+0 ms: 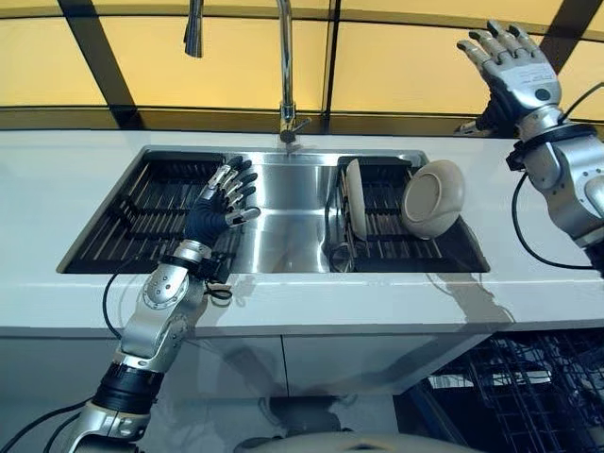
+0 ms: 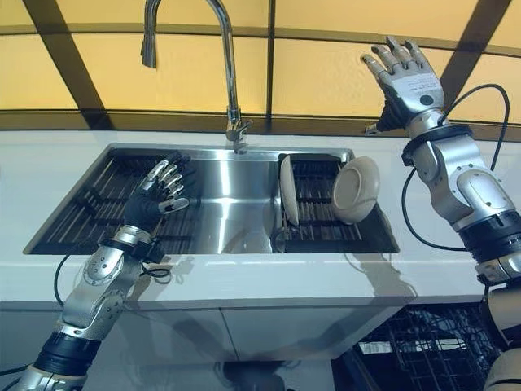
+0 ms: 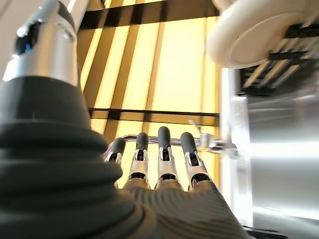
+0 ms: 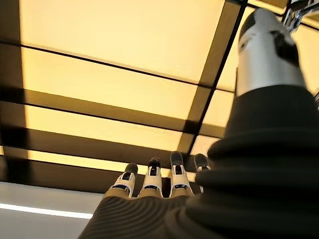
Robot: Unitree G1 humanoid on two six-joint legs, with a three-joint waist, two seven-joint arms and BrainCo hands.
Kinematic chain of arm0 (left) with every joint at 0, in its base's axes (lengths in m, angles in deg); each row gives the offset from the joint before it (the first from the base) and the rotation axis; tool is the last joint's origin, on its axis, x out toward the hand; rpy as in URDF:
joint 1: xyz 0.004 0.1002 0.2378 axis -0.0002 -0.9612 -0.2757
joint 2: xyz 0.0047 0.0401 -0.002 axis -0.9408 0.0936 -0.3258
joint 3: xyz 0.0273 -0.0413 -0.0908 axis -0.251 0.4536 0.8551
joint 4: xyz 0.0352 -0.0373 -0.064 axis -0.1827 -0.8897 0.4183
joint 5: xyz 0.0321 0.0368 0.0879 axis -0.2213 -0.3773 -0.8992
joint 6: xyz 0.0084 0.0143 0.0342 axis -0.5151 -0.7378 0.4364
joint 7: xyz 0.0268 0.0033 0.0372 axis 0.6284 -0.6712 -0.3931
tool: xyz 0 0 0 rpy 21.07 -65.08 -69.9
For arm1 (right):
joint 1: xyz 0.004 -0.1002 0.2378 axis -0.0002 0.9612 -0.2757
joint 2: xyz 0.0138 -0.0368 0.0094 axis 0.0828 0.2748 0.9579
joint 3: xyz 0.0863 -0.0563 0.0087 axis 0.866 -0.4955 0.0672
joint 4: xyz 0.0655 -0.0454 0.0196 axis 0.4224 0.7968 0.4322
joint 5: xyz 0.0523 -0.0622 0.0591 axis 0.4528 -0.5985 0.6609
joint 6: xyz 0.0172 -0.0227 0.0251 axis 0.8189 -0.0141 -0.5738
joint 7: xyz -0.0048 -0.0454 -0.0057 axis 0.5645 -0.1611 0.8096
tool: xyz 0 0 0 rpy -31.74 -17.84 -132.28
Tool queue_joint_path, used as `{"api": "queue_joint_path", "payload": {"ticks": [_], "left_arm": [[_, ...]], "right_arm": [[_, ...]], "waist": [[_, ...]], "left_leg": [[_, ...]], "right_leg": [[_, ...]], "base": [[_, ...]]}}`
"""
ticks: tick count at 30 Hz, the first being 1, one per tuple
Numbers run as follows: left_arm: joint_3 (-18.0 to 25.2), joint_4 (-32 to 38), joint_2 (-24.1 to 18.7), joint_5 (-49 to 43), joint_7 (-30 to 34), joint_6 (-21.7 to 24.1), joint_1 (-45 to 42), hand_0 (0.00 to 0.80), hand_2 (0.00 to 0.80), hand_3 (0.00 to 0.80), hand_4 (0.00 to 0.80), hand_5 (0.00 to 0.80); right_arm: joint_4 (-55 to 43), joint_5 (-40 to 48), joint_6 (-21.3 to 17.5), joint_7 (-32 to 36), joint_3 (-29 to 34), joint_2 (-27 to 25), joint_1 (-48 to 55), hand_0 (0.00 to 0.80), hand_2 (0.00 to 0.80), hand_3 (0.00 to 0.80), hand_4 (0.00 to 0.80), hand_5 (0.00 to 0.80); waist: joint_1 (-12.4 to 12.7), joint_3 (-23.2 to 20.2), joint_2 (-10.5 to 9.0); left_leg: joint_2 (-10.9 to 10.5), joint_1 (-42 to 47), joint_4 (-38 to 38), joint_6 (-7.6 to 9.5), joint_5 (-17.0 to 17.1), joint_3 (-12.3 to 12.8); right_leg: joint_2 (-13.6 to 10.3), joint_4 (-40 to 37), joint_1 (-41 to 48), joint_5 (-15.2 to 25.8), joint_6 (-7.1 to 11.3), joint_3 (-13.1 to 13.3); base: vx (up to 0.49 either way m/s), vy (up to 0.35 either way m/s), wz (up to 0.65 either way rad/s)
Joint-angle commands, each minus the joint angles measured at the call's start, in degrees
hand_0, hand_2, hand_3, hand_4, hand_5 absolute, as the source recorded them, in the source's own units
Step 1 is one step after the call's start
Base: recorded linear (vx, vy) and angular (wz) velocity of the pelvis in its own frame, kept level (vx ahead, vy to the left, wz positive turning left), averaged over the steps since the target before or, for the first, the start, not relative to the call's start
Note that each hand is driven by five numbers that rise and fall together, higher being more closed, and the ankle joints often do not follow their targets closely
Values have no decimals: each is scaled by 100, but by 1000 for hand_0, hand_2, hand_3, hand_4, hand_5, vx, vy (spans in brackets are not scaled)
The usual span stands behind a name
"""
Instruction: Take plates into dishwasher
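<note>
Left arm was extended up from the lower left, forearm angled inward. Left hand (image 1: pixel 219 209) was held palm facing inward with fingers straight and slightly spread, thumb set apart upward; nothing was gripped. Right arm was raised high at the right, elbow bent, wrist upright. Right hand (image 1: pixel 514 68) was held open, fingers straight and pointed upward, nothing held.

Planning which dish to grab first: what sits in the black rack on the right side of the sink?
The black rack holds two cream dishes: a plate standing on edge and a bowl tilted beside it. The rack slats behind and under them are hidden.
</note>
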Motion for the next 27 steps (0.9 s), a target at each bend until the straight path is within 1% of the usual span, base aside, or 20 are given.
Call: {"api": "queue_joint_path", "payload": {"ticks": [1,4,6,9,14,19,22,25,27], "left_arm": [[-196,-53,-329,266,-151,678,942,0,0,0,0,0],[-212,-49,-421,310,-237,755,1119,0,0,0,0,0],[-266,-76,-464,348,-271,816,1203,0,0,0,0,0],[-317,-13,-530,429,-312,925,1270,0,0,0,0,0],[-353,15,-616,470,-291,1043,1386,0,0,0,0,0],[-369,-35,-703,560,-295,1118,1490,0,0,0,0,0],[-351,13,-728,571,-282,1114,1441,0,0,0,0,0],[-306,38,-761,629,-282,1168,1399,0,0,0,0,0],[-297,20,-736,617,-258,1187,1398,0,0,0,0,0]], "right_arm": [[314,-324,275,-494,-528,-455,-1393,0,0,0,0,0],[376,-430,357,-665,-914,-524,-1759,0,0,0,0,0],[470,-637,357,-720,-1160,-554,-1980,0,0,0,0,0],[681,-714,431,-917,-1499,-513,-2265,0,0,0,0,0],[840,-764,535,-925,-1758,-427,-2528,0,0,0,0,0],[987,-1189,492,-737,-2061,-391,-2763,0,0,0,0,0],[1013,-1406,490,-650,-2074,-395,-2702,0,0,0,0,0],[955,-1405,496,-591,-2118,-402,-2740,0,0,0,0,0],[907,-1431,426,-591,-2097,-395,-2756,0,0,0,0,0]], "waist": [[148,391,-100],[133,638,-81],[143,756,-72],[180,928,-51],[212,1111,-29],[230,1221,-27],[243,1232,-58],[257,1247,-93],[257,1259,-102]], "left_leg": [[-276,-517,-23,303,-80,-297],[-259,-693,-23,300,-28,-307],[-250,-759,-23,296,-19,-320],[-235,-852,-23,287,-12,-340],[-246,-972,-23,272,-5,-352],[-251,-1020,-23,255,-4,-335],[-255,-997,-23,242,-20,-317],[-257,-993,-23,232,-25,-281],[-256,-996,-23,225,-30,-256]], "right_leg": [[204,56,-63,-362,156,-8],[218,56,-236,-316,162,62],[221,56,-296,-308,165,70],[204,56,-380,-301,169,47],[192,56,-505,-283,173,17],[164,56,-558,-281,177,-43],[147,56,-538,-287,188,-96],[134,56,-546,-284,187,-141],[125,56,-557,-283,187,-164]], "base": [[-150,-36,8],[-63,-18,14],[-4,-6,4],[0,0,0],[-2,2,1],[-3,6,3],[0,0,0],[0,0,0],[-16,4,0]]}}
